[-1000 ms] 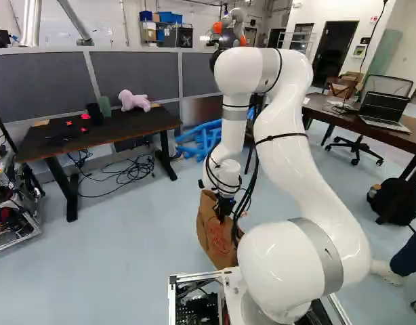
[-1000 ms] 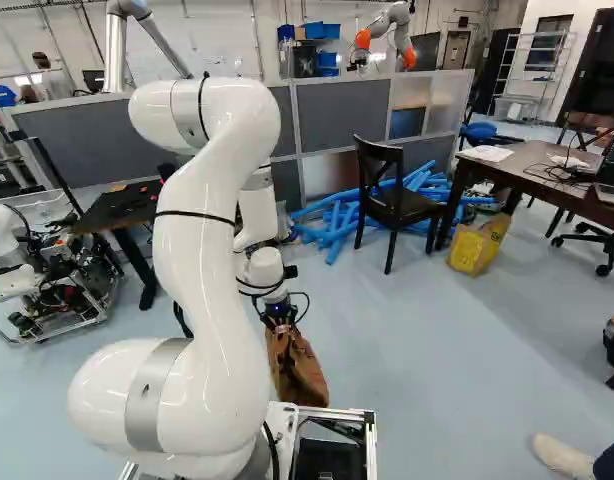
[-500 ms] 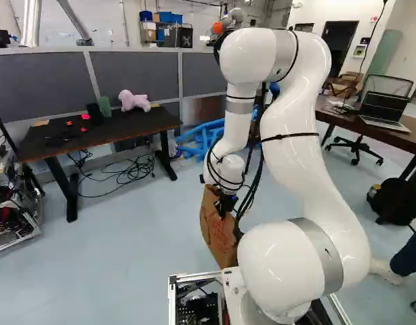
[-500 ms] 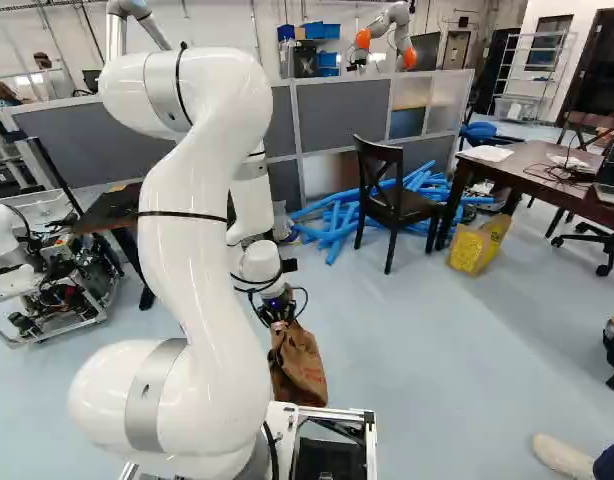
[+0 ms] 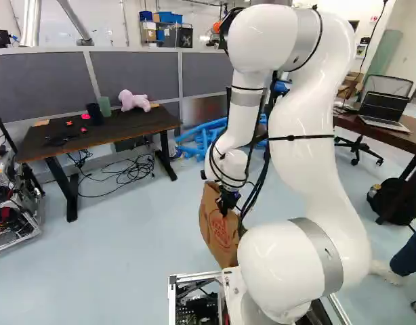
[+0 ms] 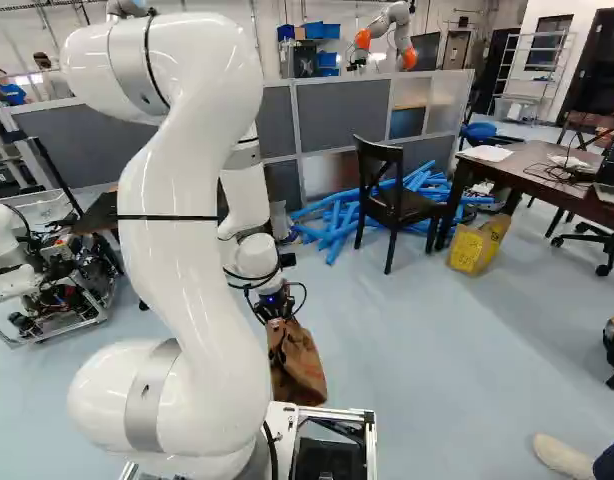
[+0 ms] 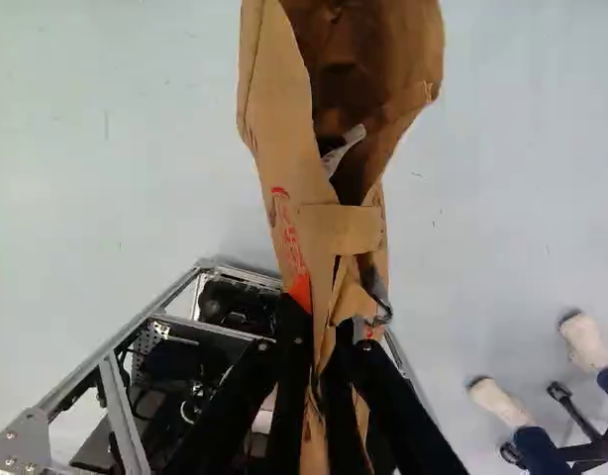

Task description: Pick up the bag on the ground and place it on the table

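In the left base view my gripper (image 5: 226, 202) is at the upper part of the brown paper bag (image 5: 219, 233), just ahead of the base. The wrist view shows the gripper (image 7: 330, 341) shut on the bag (image 7: 274, 129), one finger on each side of its folded edge and handle. The bag's mouth gapes open ahead of the fingers. Its lower end is partly hidden by the base, so I cannot tell whether it touches the floor. A dark-topped table (image 5: 93, 140) stands at the left of the left base view.
The dark table bears a pink plush toy (image 5: 133, 101) and small items; cables (image 5: 130, 170) lie beneath it. A brown table (image 6: 527, 168), chair (image 6: 392, 205), yellow box (image 6: 474, 247) and blue tubes (image 6: 337, 215) stand ahead right. Another robot (image 6: 389, 32) is behind the partition. A person's foot shows right.
My arm has drawn its upper part back and up, tilting the gripper a little. The gripped bag has moved slightly with it, its top rising a little in the left base view. The base has stayed put.
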Available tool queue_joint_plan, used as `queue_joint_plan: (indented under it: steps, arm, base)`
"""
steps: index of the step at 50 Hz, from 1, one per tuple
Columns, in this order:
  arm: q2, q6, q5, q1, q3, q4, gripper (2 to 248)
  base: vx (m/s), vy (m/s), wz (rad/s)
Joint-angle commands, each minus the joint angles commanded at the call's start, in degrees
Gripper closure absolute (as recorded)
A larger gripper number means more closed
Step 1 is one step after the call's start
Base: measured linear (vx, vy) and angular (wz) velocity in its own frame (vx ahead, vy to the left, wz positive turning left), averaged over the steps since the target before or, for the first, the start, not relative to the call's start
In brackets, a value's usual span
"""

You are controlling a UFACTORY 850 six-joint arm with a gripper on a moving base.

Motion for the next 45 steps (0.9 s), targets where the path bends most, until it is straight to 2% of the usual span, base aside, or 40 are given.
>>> queue_joint_plan:
  steps: [33,45]
  arm:
    - [9.8,0.0,-7.1,-4.4,3.2,0.0,229]
    - [13.3,0.0,-10.0,-4.8,3.8,0.0,229]
  base:
    - [0.000,0.000,0.000]
    - [0.000,0.000,0.000]
